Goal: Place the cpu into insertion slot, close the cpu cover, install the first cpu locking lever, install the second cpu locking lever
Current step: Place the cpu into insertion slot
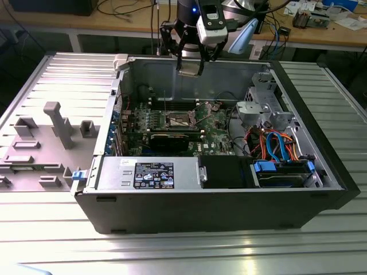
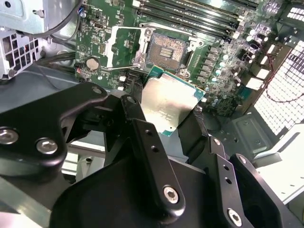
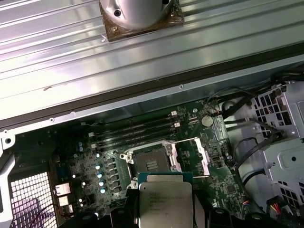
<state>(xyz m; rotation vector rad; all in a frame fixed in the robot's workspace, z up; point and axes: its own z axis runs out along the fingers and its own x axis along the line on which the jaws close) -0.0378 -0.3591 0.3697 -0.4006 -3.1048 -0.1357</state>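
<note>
A single robot arm's gripper (image 1: 189, 62) hangs above an open desktop computer case (image 1: 321, 189) that lies on its side on a ribbed aluminium bench (image 1: 172, 255). The jaws are clamped on the cpu (image 2: 168, 107), two black metal fingers (image 2: 142, 137) pressing against opposite edges of the chip.

The cpu is a thin, almost square plate with a dull, faintly scuffed silver top and a narrow green border. It is held flat, its broad face turned toward the board below.

The insertion slot (image 2: 166, 50) lies beneath the jaws and a little ahead of them, well apart from the chip, which hangs high over the case in the exterior view. The slot is a square socket with a dark pin-grid centre and a bright metal rim, set into the green motherboard (image 3: 223, 185). Its sides look to run roughly in line with the chip's edges in the first wrist view.

The cpu cover (image 3: 192, 156), a thin silver frame with a large square window, is swung open just beside the slot, leaving the pins bare. Long, narrow memory slots (image 3: 137, 130) run beyond the socket, away from the jaws.
</note>
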